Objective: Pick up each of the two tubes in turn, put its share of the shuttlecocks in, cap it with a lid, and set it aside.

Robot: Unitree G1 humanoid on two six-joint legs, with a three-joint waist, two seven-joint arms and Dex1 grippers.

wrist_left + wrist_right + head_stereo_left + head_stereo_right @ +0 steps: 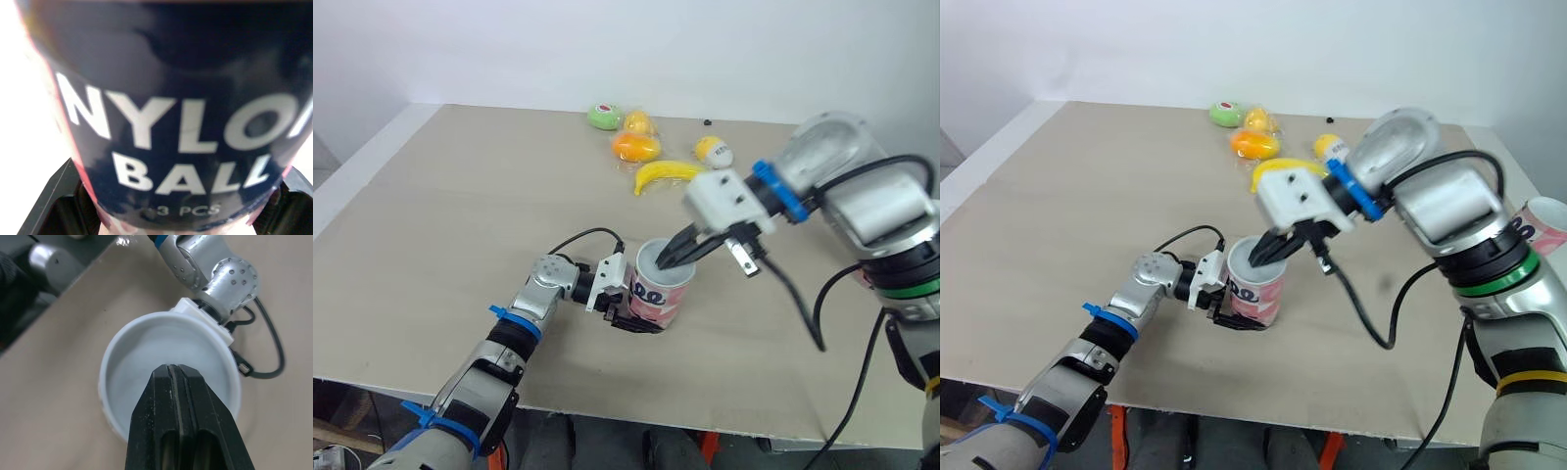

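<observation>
My left gripper is clamped around the lower part of a tube. It holds the tube upright on the table, well back from the front edge. My right gripper has its two black fingers pressed flat together with nothing between them. Their tip reaches down into the white round top of the tube.

That top has a raised rim and a pale, shallow-looking floor, so I take it for a lid seated in the mouth and me pressing it home. It could be the bare inside of the tube; I cannot be sure. Whether any shuttlecocks are inside I cannot tell either.

If it is a lid, this tube is nearly finished and only needs setting aside. The second tube sits at the right edge of the table with a white lid on it, well apart from both my grippers. By my reckoning that half of the job is already done.

The tube I hold is a short, stiff cylinder, glossy pink and white with a dark label printed in white letters. It is smooth enough to slip if my grip eases. The top looks like matte white plastic. The table is flat, pale and wood-like. At its far side lies some toy fruit, rounded and shiny, which has no part in this work.
</observation>
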